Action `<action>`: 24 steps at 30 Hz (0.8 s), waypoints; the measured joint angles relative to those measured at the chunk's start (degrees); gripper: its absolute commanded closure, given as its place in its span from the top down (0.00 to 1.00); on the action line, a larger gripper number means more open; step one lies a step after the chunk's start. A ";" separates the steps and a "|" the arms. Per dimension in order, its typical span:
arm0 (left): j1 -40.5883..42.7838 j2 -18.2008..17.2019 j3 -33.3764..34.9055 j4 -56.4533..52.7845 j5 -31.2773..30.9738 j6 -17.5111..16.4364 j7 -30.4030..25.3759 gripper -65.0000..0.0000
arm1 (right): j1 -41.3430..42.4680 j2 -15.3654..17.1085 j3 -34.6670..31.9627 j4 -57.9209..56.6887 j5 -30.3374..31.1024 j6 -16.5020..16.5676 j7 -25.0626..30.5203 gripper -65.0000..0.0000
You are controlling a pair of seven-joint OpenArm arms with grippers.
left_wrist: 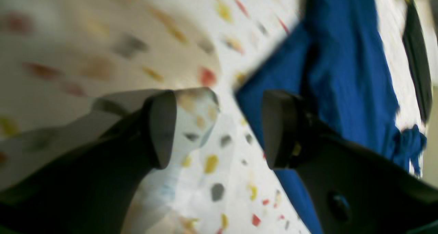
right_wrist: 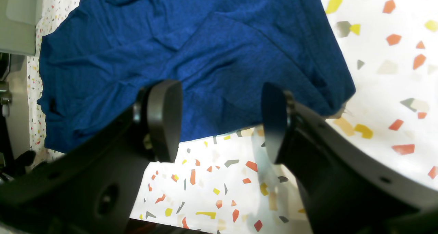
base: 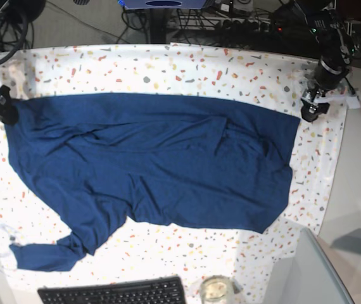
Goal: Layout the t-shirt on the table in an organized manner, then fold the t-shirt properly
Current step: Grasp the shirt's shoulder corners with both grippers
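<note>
t-shirt (base: pixel 149 164) spread on table (base: pixel 187 66), left hand (left_wrist: pixel 219 128) and right hand (right_wrist: pixel 220 119) parted, empty, at its corners

The left wrist view is smeared by blur, so the terrazzo flecks of the table (left_wrist: pixel 219 179) are softened. The t-shirt (right_wrist: pixel 205 66) is cut off by the right wrist view's top edge (its collar cannot be made out). In the base view, the keyboard (base: pixel 114 293) and a glass jar (base: pixel 216 290) are cropped by the bottom edge.

The t-shirt (base: pixel 155 161) lies spread across the table (base: pixel 187 66), a keyboard (base: pixel 112 292) at its front edge beside what may be a jar (base: pixel 216 290).
</note>
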 measured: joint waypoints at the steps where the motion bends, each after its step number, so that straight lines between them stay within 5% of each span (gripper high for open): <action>1: 0.00 -0.24 0.02 -0.44 -0.02 -0.20 0.04 0.57 | 0.02 0.00 0.00 0.00 -0.02 0.00 -0.02 0.53; 8: -5.40 -0.61 4.85 -5.53 -0.39 -0.50 -1.33 0.57 | 0.17 0.07 0.00 0.00 0.00 0.00 -0.02 0.53; 18: -8.44 1.49 5.38 -6.78 8.17 -1.44 -3.32 0.55 | -0.15 0.39 3.65 -1.95 0.00 -0.02 0.28 0.53; 24: -7.96 1.62 5.57 -7.08 8.68 -1.27 -1.60 0.02 | 1.31 1.99 3.50 -10.34 -4.22 0.24 0.52 0.53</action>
